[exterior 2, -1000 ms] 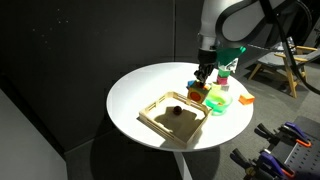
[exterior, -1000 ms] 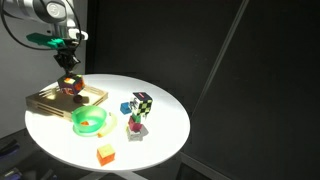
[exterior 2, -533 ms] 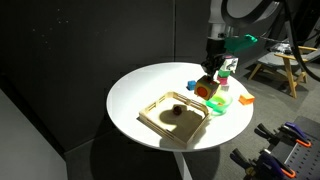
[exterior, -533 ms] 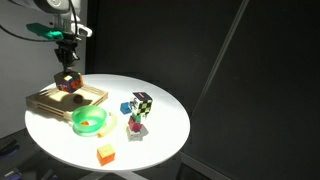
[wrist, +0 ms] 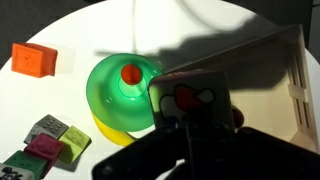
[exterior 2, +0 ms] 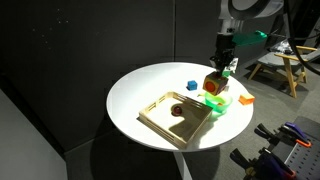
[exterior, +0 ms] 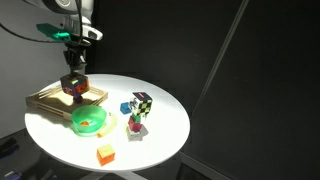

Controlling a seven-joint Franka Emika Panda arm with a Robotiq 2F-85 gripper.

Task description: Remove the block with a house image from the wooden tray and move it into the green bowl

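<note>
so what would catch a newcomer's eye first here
The gripper, shut on the block with a house image, hangs in the air over the bright white round table, roughly where the wooden tray borders the green bowl. After that, in an exterior view, the chequered multicoloured cube near the table's middle and the plain orange block near its edge.

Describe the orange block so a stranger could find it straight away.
On the round white table, find the wooden tray, then the green bowl beside it. On the bowl's side away from the tray, the orange block lies alone on the tabletop. It is plain and single-coloured, unlike the block with a house image held by the claw and the multicoloured cubes.
</note>
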